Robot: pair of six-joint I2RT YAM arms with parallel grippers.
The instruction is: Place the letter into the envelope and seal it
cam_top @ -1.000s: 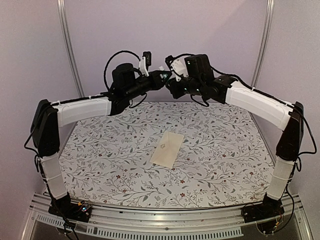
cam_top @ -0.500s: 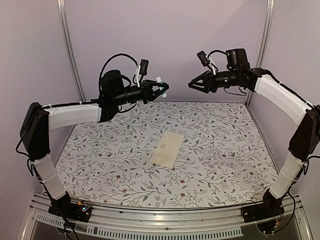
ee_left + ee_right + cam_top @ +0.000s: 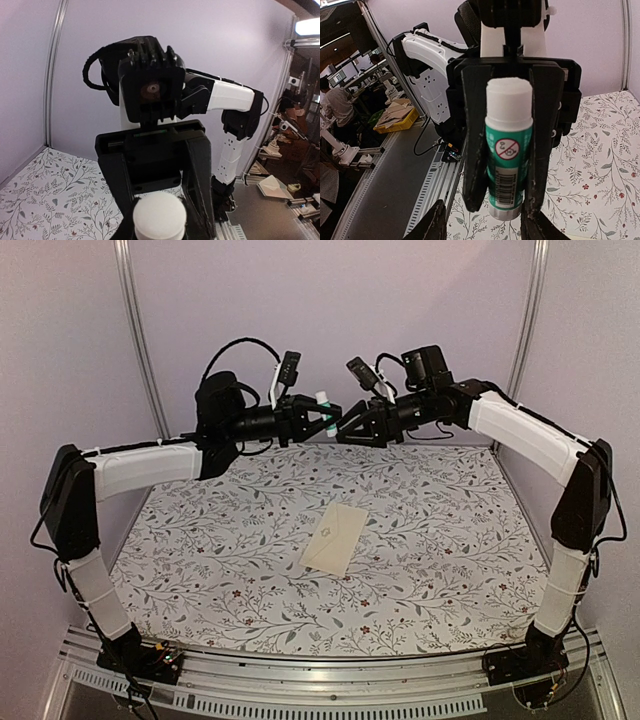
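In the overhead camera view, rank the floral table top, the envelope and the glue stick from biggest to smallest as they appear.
1. floral table top
2. envelope
3. glue stick, only partly visible between gripper fingers, but plainly the smallest

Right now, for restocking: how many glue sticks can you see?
1: the glue stick, clamped in the left gripper, raised over the table. None other shows; more could be hidden.
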